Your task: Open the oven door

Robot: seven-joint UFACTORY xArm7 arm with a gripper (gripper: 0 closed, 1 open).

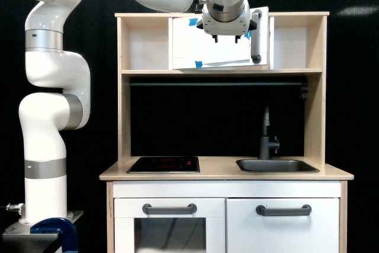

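The cabinet door (228, 51) is the wide white panel in the top shelf of the wooden play kitchen, marked with small blue tape pieces. Its vertical grey bar handle (256, 38) runs along its edge on the exterior view's right. The door's lower edge slants and the handle side stands forward, so it hangs partly swung out. My gripper (227, 38) hangs in front of the door's upper middle, to the left of the handle and apart from it. It is open with nothing between its short dark fingertips.
Below are a black hob (164, 164), a dark sink (276, 166) with a faucet (266, 137), and two lower white doors with horizontal grey handles (169, 208) (283, 210). My arm's white column (44, 164) stands at the exterior view's left, with a blue clamp (56, 229) at its base.
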